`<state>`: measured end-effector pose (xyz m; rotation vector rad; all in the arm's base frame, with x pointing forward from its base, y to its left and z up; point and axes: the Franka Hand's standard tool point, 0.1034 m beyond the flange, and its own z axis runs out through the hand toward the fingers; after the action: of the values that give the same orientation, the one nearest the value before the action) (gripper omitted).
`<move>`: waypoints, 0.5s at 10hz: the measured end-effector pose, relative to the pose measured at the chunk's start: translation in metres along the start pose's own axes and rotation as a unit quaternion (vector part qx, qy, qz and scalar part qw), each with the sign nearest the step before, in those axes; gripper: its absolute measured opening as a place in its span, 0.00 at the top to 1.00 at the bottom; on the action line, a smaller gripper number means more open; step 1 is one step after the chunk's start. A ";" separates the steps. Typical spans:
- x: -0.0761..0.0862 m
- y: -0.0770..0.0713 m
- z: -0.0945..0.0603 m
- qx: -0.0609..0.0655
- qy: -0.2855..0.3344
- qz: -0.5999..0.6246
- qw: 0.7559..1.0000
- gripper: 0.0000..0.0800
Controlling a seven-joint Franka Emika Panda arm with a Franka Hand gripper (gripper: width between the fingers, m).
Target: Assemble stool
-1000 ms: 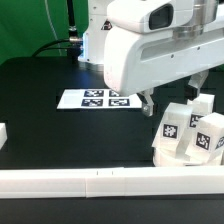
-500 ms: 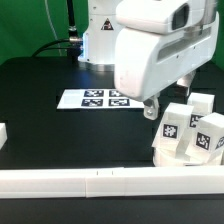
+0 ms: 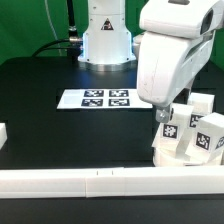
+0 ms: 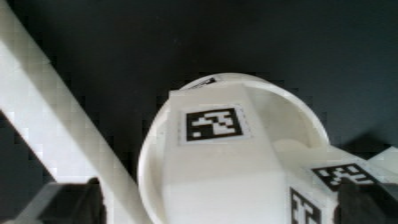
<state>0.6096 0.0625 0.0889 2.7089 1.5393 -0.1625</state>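
Note:
The white stool parts stand clustered at the exterior view's right, just behind the front rail: blocky legs with black-and-white tags, such as one at the cluster's near left. My gripper hangs right above that side of the cluster; its fingertips are hard to make out there. In the wrist view a tagged white leg and a curved white seat rim fill the space between my gripper's dark fingers, which stand wide apart at the picture's corners. The gripper is open and holds nothing.
The marker board lies flat in the middle of the black table. A long white rail runs along the front edge and also shows in the wrist view. A small white block sits at the far left. The robot base stands behind.
The gripper has turned in place over the stool parts.

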 end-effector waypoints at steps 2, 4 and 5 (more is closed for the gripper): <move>0.000 0.000 0.000 0.000 0.000 0.000 1.000 0.19; 0.000 -0.001 0.009 0.003 -0.005 -0.009 1.000 0.19; -0.001 -0.001 0.011 0.004 -0.007 -0.010 1.000 0.19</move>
<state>0.6072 0.0618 0.0780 2.6924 1.5654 -0.1880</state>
